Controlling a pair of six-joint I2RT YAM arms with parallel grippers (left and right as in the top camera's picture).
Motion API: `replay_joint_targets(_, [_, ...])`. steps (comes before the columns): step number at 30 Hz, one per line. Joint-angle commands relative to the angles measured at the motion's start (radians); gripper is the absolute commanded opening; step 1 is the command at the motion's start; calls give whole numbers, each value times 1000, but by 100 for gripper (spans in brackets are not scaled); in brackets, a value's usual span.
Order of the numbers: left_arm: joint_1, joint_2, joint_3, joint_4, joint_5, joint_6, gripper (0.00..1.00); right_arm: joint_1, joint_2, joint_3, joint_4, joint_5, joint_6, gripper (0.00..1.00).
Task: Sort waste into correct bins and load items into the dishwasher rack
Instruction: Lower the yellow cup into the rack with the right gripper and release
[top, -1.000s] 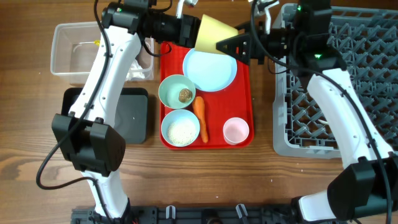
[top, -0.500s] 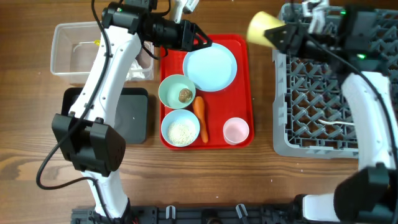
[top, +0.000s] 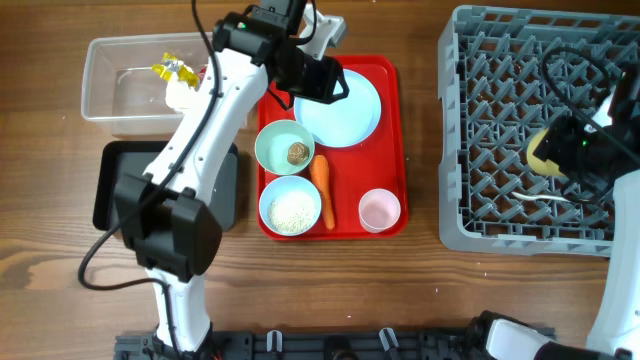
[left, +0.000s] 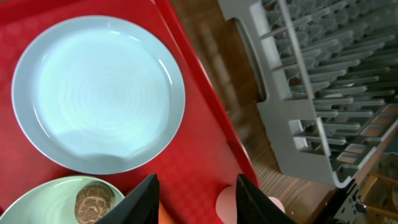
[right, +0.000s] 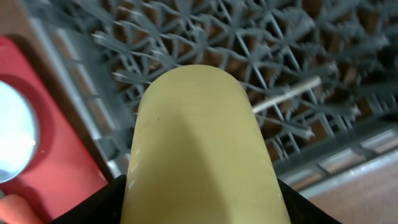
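While the right hand (right: 199, 208) clamps a cup (right: 199, 137) above the rack (right: 298, 56), the left hand (left: 196, 194) gapes empty. A plate (left: 99, 93) lies below it.

- One light-blue plate (top: 338, 108).
- Two bowls: light-green upper bowl (top: 272, 140), light-blue lower bowl (top: 265, 205).
- Two cups: yellow cup (top: 541, 152), pink cup (top: 380, 210).
- One orange carrot (top: 322, 185).
- One brown lump (top: 297, 153).
- One heap of rice (top: 290, 212).
- One red tray (top: 390, 150).
- One clear tub (top: 120, 85).
- One black tray (top: 224, 192).
- One grey rack (top: 500, 120).
- One yellow wrapper (top: 170, 69) in sight.
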Motion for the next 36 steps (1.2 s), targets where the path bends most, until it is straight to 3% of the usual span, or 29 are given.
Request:
replay_joint_targets(1, [-6,64,-7,0,-14,8,38,-54,45,6,-40,51,25,42])
replay_joint_targets(12, [-7,144,-8,-3,-14,8,36,-89,143,-21,-93,50,-3,43])
replay_joint_targets(36, [-7,145,-8,-3,-48,8,36,-91,145,-196,-24,53,26,48])
